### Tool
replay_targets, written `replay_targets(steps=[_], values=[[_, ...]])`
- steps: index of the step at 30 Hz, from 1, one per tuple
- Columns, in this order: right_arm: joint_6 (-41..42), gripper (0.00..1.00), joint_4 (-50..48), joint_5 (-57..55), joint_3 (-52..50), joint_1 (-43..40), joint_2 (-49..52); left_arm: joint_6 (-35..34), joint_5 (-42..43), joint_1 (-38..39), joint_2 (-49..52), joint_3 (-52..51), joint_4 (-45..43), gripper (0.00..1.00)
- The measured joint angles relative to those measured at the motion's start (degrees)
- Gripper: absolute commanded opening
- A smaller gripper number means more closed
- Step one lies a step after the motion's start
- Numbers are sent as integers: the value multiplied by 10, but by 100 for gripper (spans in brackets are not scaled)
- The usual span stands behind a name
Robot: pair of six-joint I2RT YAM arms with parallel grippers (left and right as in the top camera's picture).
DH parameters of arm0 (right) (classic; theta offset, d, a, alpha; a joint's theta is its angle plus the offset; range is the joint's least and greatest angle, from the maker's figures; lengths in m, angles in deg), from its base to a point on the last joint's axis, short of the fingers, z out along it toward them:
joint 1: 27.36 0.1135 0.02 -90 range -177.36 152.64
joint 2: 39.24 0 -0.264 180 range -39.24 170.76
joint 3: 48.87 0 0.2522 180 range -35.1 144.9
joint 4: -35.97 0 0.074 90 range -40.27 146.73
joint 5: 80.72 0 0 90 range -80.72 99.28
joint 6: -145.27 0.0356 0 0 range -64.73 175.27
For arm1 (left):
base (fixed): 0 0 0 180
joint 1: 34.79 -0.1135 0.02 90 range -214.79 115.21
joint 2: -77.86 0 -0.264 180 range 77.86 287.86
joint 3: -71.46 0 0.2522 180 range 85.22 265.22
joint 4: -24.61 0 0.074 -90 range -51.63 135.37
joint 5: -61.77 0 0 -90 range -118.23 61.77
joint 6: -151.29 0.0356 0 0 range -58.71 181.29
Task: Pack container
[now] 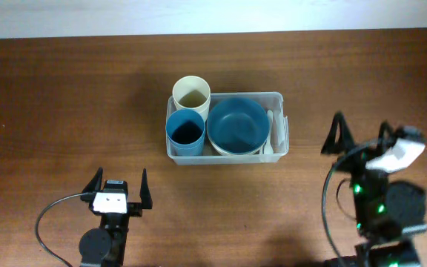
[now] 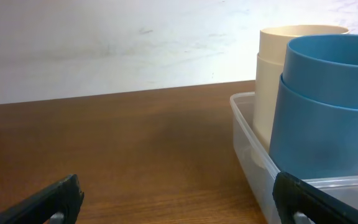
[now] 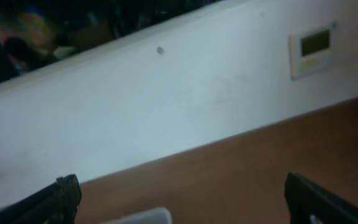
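The clear plastic container (image 1: 280, 100) sits mid-table. It holds a blue bowl (image 1: 236, 124) stacked on a cream bowl, a blue cup (image 1: 185, 133), a cream cup (image 1: 191, 94) and a white utensil (image 1: 270, 133) along its right side. In the left wrist view the container's corner (image 2: 250, 149) shows with the blue cup (image 2: 328, 106) and cream cup (image 2: 272, 68). My left gripper (image 1: 117, 185) is open and empty, near the front edge, left of the container. My right gripper (image 1: 358, 137) is open and empty, right of the container; a pale corner of it (image 3: 145, 216) shows low in the right wrist view.
The wooden table (image 1: 65, 104) runs to a white wall (image 2: 104, 43) at the back. A wall thermostat (image 3: 314, 50) shows in the right wrist view. Cables loop beside both arm bases at the front.
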Motion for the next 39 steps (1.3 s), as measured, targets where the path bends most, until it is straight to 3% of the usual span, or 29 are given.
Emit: replay_targets(steps=[8, 16, 28, 39], values=[[10, 99, -11, 15, -185, -16, -131, 0, 0, 0, 0, 0, 0, 100], [10, 99, -9, 20, -299, -16, -222, 0, 0, 0, 0, 0, 0, 99], [6, 99, 5, 32, -307, -16, -275, 0, 0, 0, 0, 0, 0, 99], [-84, 99, 10, 95, -307, -16, -275, 0, 0, 0, 0, 0, 0, 100]])
